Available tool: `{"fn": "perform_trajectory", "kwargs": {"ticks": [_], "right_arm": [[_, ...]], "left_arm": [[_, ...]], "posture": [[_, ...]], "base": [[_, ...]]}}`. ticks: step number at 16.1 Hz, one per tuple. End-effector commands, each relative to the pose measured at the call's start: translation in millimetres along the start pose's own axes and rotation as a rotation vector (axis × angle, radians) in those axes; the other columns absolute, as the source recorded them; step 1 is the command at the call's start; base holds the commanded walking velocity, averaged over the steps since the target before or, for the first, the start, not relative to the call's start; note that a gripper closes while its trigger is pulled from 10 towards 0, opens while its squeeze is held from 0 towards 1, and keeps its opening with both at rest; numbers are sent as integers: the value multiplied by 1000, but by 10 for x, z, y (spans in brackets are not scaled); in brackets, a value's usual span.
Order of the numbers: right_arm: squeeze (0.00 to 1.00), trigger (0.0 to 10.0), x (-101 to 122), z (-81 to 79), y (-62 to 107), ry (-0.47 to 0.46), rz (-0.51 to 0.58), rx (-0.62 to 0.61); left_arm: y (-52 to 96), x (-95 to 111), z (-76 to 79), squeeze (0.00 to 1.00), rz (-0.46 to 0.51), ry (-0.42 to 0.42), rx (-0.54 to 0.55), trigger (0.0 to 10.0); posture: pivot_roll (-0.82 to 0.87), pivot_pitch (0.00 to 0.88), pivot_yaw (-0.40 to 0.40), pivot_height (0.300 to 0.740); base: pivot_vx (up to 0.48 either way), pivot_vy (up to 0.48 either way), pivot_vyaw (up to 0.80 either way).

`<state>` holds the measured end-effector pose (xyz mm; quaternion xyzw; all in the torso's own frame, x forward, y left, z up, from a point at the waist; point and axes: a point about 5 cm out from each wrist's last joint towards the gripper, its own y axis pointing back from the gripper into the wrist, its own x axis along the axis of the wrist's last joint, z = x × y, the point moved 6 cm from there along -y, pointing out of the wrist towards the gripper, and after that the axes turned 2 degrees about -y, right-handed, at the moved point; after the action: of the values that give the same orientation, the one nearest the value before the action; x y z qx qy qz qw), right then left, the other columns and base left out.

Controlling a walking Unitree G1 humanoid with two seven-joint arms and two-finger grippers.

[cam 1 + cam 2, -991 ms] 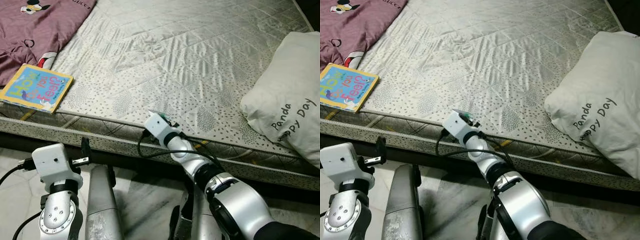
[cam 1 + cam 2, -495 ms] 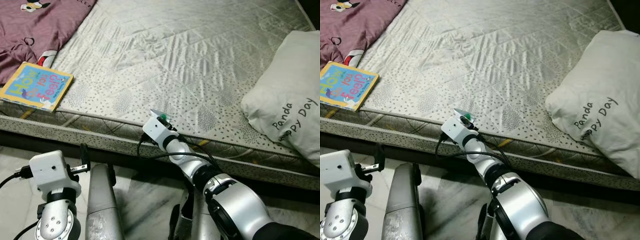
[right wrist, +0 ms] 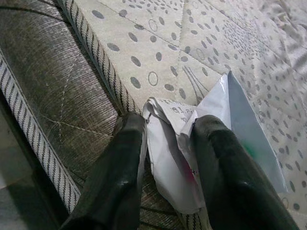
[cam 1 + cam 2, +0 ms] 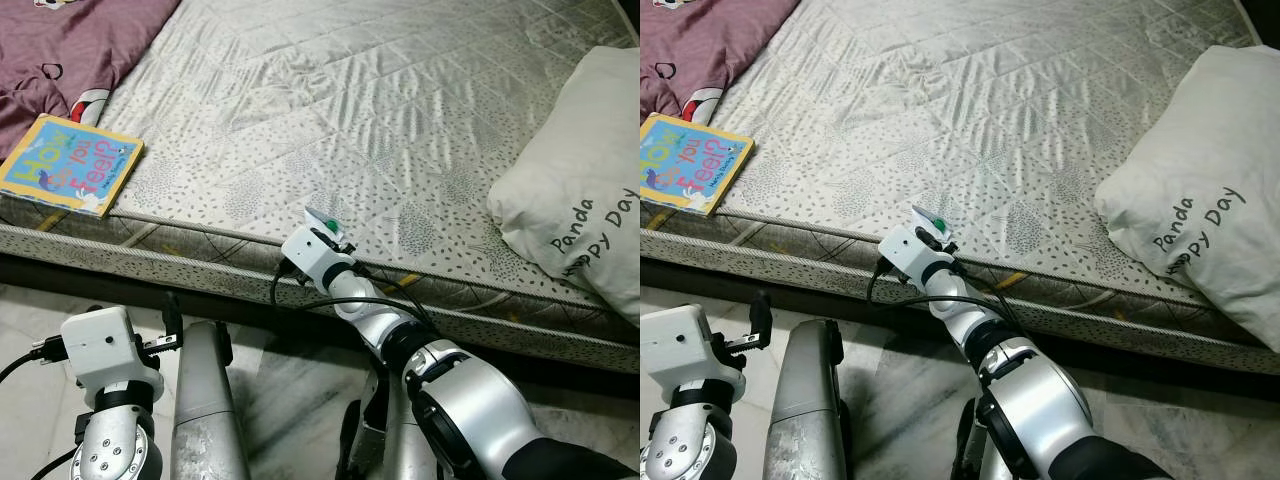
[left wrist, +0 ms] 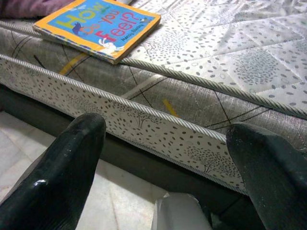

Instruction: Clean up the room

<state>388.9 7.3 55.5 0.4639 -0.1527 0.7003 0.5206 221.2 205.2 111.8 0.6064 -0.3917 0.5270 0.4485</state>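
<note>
The right gripper (image 3: 165,158) has its jaws narrowed onto a crumpled paper wrapper (image 3: 192,143), one black finger (image 3: 120,167) on each side of the creased middle; the wrapper sits at the near edge of the mattress (image 4: 380,120), right over the piped seam, roughly at 6 o'clock of the bed as seen from the head camera. It looks very light and limp, thin white paper or film with faint print, a pale blue flap sticking out stiffly beyond the fingers and a spot of green showing at the tip (image 4: 326,226); I judge it will crush rather than resist, could tear or slip out if pinched only by a corner, so the bunched centre where the jaws already sit seems the best hold.

The left gripper (image 5: 163,158) hangs low beside the bed frame, jaws wide with nothing between them, facing the mattress side; a children's book (image 4: 68,165) lies near the mattress edge at about 10 o'clock, just beside a maroon blanket (image 4: 60,50); a white pillow (image 4: 585,200) rests at 3 o'clock, well apart from the wrapper.
</note>
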Motion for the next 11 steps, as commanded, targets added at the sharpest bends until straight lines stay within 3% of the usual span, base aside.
{"fn": "perform_trajectory", "kwargs": {"ticks": [1,11], "right_arm": [[0,0,-50,15,1,-3,-26,-8],[0,0,-93,133,9,1,-30,-47]], "left_arm": [[23,21,-11,0,-1,-5,6,10000],[-46,40,-13,0,9,-6,7,10000]], "posture": [[287,221,-91,522],[284,199,-92,522]], "base": [[0,0,0],[0,0,0]]}}
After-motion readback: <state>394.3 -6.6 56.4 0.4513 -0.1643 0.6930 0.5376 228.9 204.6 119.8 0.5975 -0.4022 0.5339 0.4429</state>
